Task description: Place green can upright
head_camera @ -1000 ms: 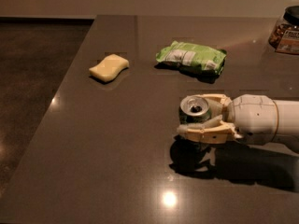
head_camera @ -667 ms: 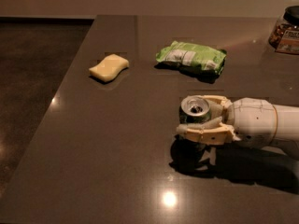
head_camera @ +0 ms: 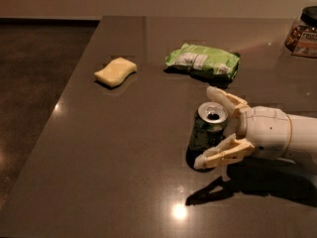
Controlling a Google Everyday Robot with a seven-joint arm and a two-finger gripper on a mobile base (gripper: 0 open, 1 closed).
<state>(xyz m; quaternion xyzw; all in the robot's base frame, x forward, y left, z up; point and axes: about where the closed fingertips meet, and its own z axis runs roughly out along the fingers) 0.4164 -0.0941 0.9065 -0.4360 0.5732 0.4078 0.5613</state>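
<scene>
While the green can (head_camera: 207,134) stands upright on the dark table (head_camera: 124,152), the gripper (head_camera: 204,128) brackets it — fingers (head_camera: 225,100) spread, one either side. Green snack bag (head_camera: 202,61) just behind the can; yellow sponge (head_camera: 115,72) well apart, behind-left.

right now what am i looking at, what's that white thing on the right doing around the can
This is one camera view, looking down at an angle onto a dark table. The white thing coming in from the right is a robot arm ending in its gripper, a claw with two cream fingers. The fingers are spread, one on each side of the green can, which stands upright, silver top up. I can't tell if they touch it, so nothing is clearly held. Also on the table: a pale yellow block, a light-green snack bag, and a jar at the far right edge.
</scene>
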